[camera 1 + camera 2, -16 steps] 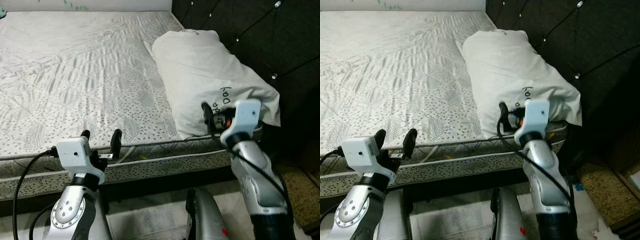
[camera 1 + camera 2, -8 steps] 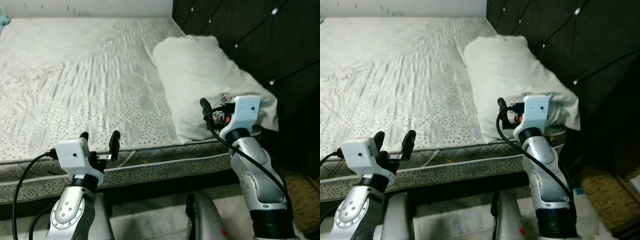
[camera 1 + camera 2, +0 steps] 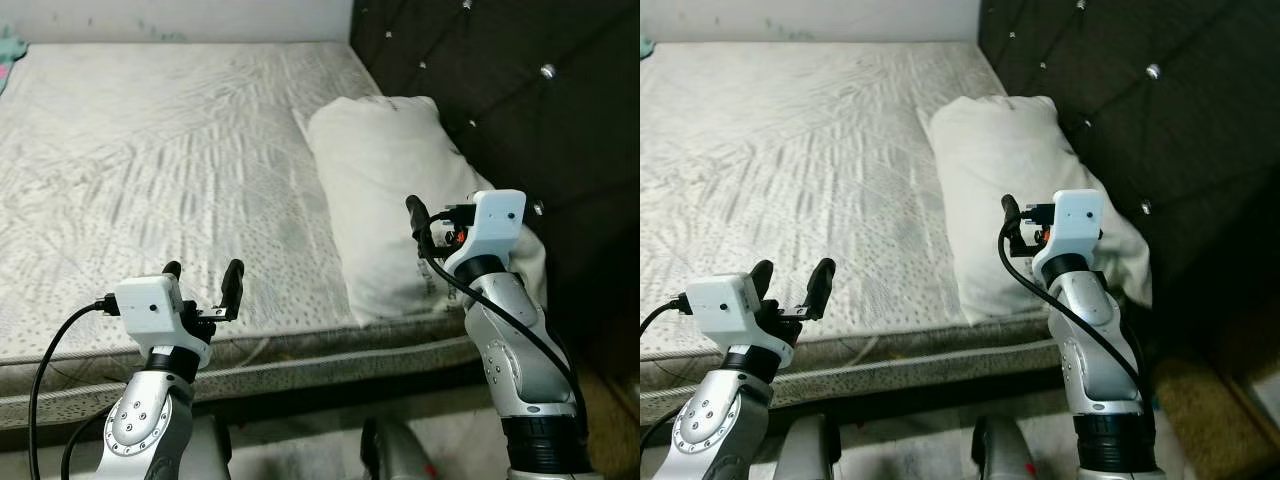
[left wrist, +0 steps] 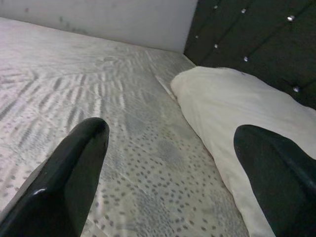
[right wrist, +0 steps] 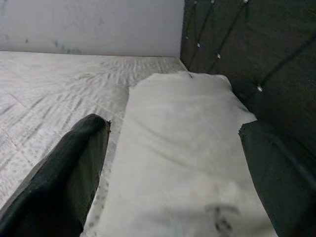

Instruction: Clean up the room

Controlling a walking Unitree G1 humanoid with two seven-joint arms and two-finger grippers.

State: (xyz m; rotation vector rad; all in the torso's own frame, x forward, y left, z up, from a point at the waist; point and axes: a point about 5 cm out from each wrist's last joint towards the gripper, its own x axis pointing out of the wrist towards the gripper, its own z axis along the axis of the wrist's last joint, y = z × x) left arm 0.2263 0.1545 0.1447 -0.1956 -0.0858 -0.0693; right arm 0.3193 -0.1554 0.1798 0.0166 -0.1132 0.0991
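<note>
— Since a second ago? Right gripper (image 5: 168, 173) rose off the pillow (image 3: 400, 200), fingers spread, empty.

— Left gripper (image 3: 200, 283)?

— Raised over the mattress (image 3: 150, 150) edge, splayed (pillow lay against the headboard (image 3: 520, 90)).

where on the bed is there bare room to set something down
The patterned grey mattress is bare from the white pillow across to the colourful cloth at its far left edge. The strip by the dark tufted headboard is crowded: the pillow fills it, right gripper open over it.
</note>
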